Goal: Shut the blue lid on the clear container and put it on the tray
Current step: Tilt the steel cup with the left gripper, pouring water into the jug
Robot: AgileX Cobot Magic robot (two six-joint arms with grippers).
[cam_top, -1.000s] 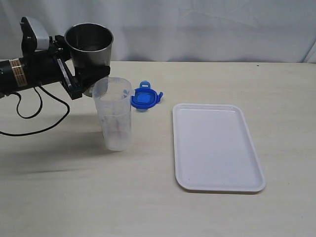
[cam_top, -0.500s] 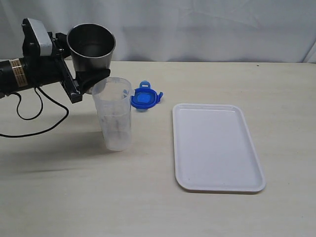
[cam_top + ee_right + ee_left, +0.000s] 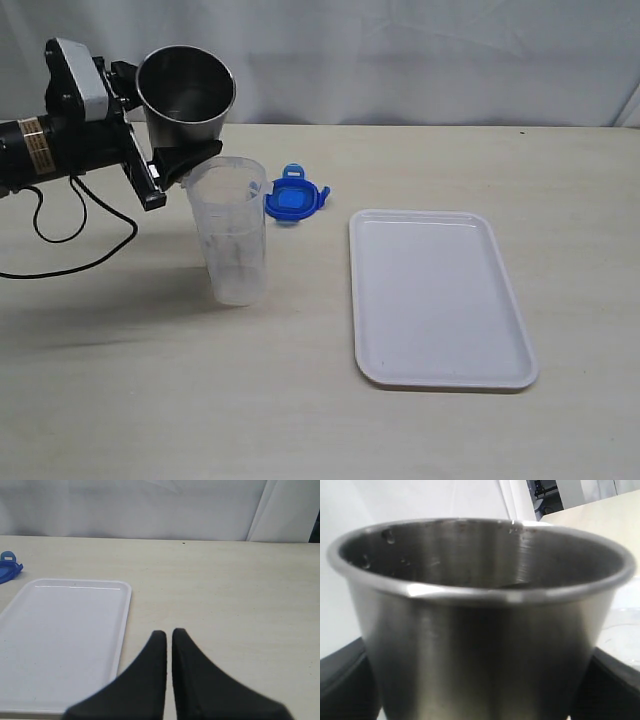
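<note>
The clear container (image 3: 232, 235) stands upright and uncovered on the table, left of the middle. The blue lid (image 3: 294, 199) lies flat on the table just behind and to its right, and shows at the edge of the right wrist view as the blue lid (image 3: 7, 567). The white tray (image 3: 437, 297) lies empty to the right, and the tray (image 3: 60, 630) is also in the right wrist view. My left gripper (image 3: 172, 152) is shut on a grey steel cup (image 3: 185, 95), held just above and behind the container's rim. My right gripper (image 3: 168, 632) is shut and empty, hovering beside the tray.
The steel cup (image 3: 480, 620) fills the left wrist view, with a black finger (image 3: 342, 680) at each side. A black cable (image 3: 70, 225) loops on the table under the left arm. A white curtain hangs behind the table.
My left wrist has turned a little, tipping the steel cup slightly further above the container. Nothing else has moved.
</note>
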